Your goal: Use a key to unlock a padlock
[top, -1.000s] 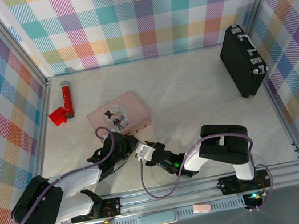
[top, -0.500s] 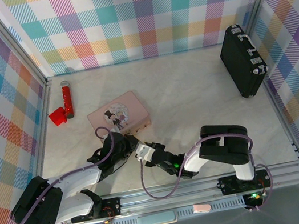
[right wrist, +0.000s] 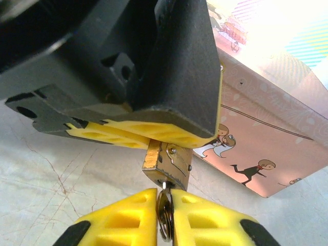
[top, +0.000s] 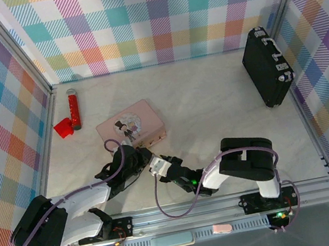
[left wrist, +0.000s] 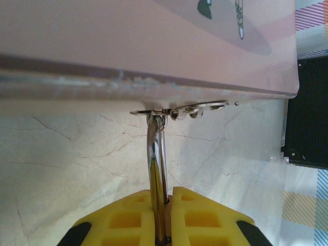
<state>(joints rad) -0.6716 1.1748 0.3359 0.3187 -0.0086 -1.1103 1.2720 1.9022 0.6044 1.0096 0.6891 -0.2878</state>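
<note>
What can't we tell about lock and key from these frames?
- Key insertion depth: right wrist, blade hidden inside padlock, head pinched in right claw.
- Shackle released or not: left wrist, its ends vanish inside left claw.
- Top external: both too small, tucked between the claws.

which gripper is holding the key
The right gripper: its jaws pinch the key, which meets the padlock's bottom end. The left gripper grips the padlock itself instead.
</note>
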